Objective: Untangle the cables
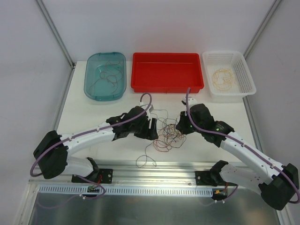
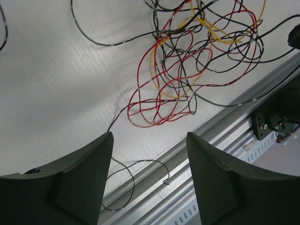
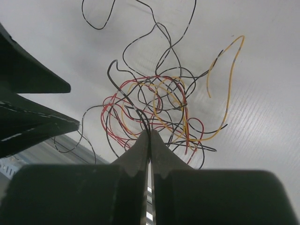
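The cables (image 1: 168,136) lie in a tangled heap of thin red, yellow and dark wires on the white table between my two grippers. My left gripper (image 1: 154,127) is open and empty just left of the heap. In the left wrist view its jaws (image 2: 149,136) stand wide apart with the tangle (image 2: 187,61) ahead of them. My right gripper (image 1: 180,125) sits at the heap's right edge. In the right wrist view it (image 3: 150,132) is shut, with a dark cable (image 3: 140,119) from the tangle (image 3: 159,103) pinched at its tips.
A teal tub (image 1: 91,86) at the back left holds a dark wire. A red tray (image 1: 167,86) stands at the back middle. A white basket (image 1: 246,82) at the back right holds yellow wire. A loose dark wire end (image 2: 122,183) loops over the aluminium rail (image 1: 178,169) at the near edge.
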Available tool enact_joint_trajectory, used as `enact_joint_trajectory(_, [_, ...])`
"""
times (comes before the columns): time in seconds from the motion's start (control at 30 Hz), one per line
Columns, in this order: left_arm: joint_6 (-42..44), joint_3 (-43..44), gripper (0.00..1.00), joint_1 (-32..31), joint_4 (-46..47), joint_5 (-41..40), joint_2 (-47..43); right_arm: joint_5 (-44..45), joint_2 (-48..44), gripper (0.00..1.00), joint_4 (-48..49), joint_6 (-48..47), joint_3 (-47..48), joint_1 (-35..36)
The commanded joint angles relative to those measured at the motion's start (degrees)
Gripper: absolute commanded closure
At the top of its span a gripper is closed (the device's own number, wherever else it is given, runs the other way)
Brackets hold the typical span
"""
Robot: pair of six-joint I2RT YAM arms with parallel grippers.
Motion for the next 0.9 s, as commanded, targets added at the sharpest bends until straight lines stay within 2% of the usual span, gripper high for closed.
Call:
enact_joint_trajectory(0.0, [1.9, 6.1, 0.37, -2.3, 3.8, -1.8, 5.5, 0.8, -1.5, 0.99, -0.4, -0.5, 0.0, 0.4])
enact_joint_trajectory(0.33, [4.1, 12.0, 0.56, -5.6, 3.7, -4.8, 16.4, 2.6, -2.1, 0.99, -0.5, -0.4, -1.0, 0.4])
enact_joint_trajectory(0.47, [4.1, 11.8, 0.69, -5.8, 3.6, -5.4, 17.5, 3.7, -2.2, 0.99, -0.7, -0.5, -1.4, 0.3])
enact_joint_trajectory(0.63, [4.5, 11.3, 0.72, -5.8, 3.0, -7.1, 17.2, 3.8, -2.7, 0.99, -0.7, -0.6, -1.4, 0.3])
enact_joint_trajectory(0.7, [4.7, 11.3, 0.78, -5.9, 2.7, -7.3, 17.4, 4.5, -2.9, 0.99, -0.7, -0.7, -1.4, 0.3])
enact_joint_trajectory(0.73, [4.7, 11.3, 0.86, -5.8, 2.6, -7.2, 17.4, 4.8, -2.8, 0.99, -0.9, -0.7, -1.5, 0.1])
enact_joint_trajectory(0.87, [4.7, 10.8, 1.00, -5.8, 2.4, -7.1, 16.2, 5.0, -3.0, 0.99, -1.1, -0.6, -1.8, -0.3])
